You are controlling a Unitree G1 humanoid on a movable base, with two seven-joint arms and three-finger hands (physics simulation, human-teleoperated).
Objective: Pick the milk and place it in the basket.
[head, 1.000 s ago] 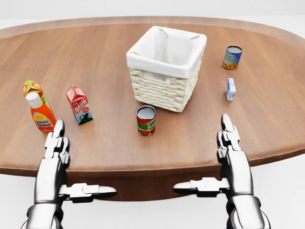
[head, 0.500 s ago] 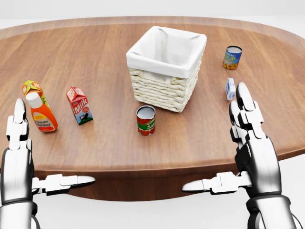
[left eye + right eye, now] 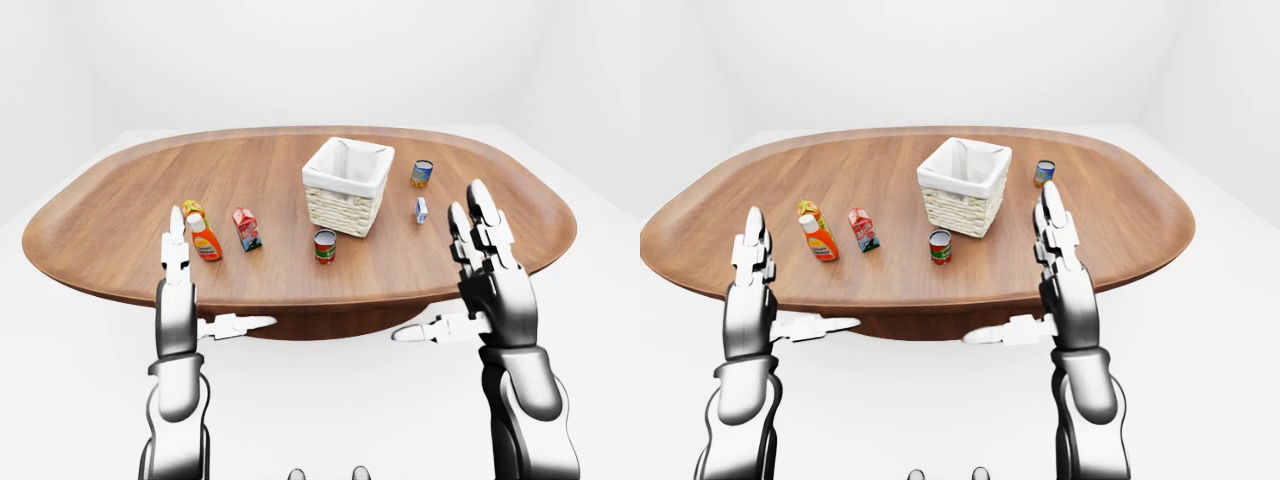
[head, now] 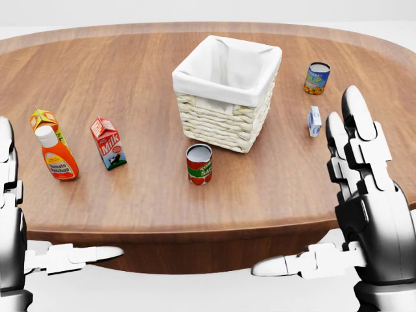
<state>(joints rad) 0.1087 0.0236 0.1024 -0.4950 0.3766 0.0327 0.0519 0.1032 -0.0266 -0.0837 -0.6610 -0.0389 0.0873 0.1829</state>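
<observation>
The milk, a red carton (image 4: 108, 143), stands upright on the left part of the wooden table (image 4: 130, 71). The wicker basket (image 4: 218, 123) with a white cloth liner sits at the table's middle, to the milk's upper right. My left hand (image 3: 225, 268) is raised at the table's near edge, below and left of the milk, open with fingers straight up and thumb out. My right hand (image 4: 303, 179) is raised at the lower right, open the same way, far from the milk. Neither hand touches anything.
An orange sauce bottle (image 4: 56, 156) and a yellow-orange carton (image 4: 44, 119) stand just left of the milk. A tomato can (image 4: 199, 164) stands below the basket. A blue can (image 4: 316, 78) and a small blue-white carton (image 4: 314, 121) stand right of the basket.
Both hands have risen and spread apart: the left slid toward the view's left edge, the right moved right and looms larger. The things on the table have not moved.
</observation>
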